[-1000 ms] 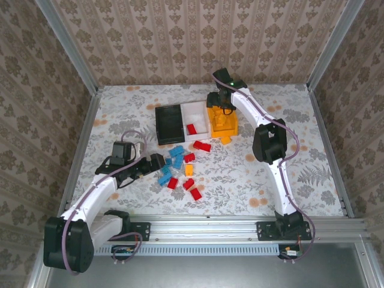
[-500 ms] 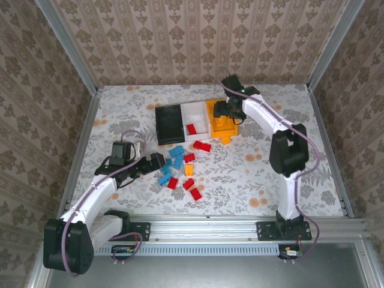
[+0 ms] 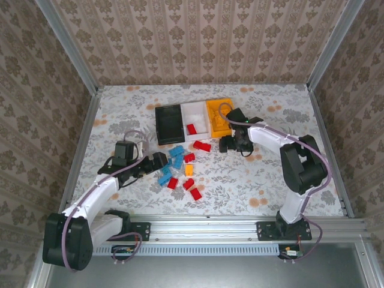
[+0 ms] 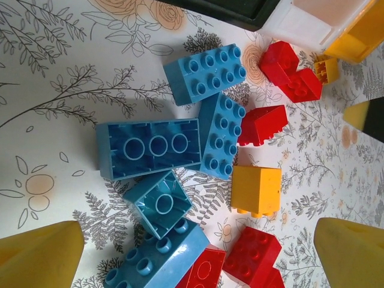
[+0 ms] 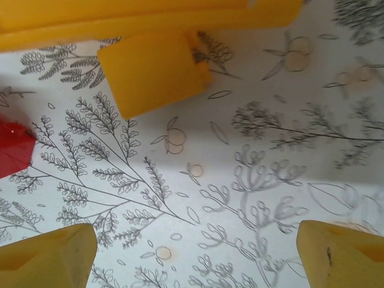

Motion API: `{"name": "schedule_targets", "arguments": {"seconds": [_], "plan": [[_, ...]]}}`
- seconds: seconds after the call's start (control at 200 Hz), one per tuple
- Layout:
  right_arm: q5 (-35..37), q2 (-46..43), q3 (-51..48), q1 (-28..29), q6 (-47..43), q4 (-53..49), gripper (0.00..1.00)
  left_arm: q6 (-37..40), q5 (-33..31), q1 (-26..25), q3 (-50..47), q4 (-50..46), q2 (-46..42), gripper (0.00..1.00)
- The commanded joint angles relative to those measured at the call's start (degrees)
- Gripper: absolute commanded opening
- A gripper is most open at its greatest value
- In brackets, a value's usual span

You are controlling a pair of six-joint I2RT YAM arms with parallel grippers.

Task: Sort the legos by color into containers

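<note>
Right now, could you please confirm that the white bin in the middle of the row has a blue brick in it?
Not quite. The brick in the white bin in the middle of the row is red, not blue. The top external view shows it.

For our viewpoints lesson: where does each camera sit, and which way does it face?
Top external: high behind the bases, looking down on table, left gripper, right gripper.
Left wrist: on the left gripper, facing down at blue bricks, red bricks, a yellow brick; its fingers show.
Right wrist: on the right gripper, facing down at table beside the orange-yellow bin; its fingers show.
Shared: top external and left wrist both show that yellow brick.
</note>
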Motion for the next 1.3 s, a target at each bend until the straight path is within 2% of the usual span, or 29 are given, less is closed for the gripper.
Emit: {"name": "schedule_targets", "arguments": {"seconds": [0.0,0.235,0.57,0.82,0.98,1.295], "plan": [[0.24,2.64,2.08,0.61,-1.41,2.01,0.88,-1.01,0.29,-0.42,-0.05,-0.04,-0.81,1.0],[2.03,9.52,8.93,0.59,-3.06,0.68,0.87,-0.57,-1.53,-0.36,-0.56,-2.72,-3.65,1.0],[4.08,15.59,15.49,-0.29,-4.19,-0.41,0.81,-0.57,-1.62,-0.42,0.49,-2.71,-1.7,1.0],[4.23,17.21,17.29,-0.31,-3.99,-0.23,0.66,-0.39,-1.62,-0.43,0.58,-2.18,-0.45,1.0],[4.46,17.59,17.56,-0.31,-3.88,-0.21,0.62,-0.31,-1.54,-0.35,0.58,-1.74,0.34,1.0],[4.65,15.26,15.45,-0.31,-2.81,0.0,0.48,-0.03,-1.27,-0.37,0.65,-1.22,1.07,1.0]]}}
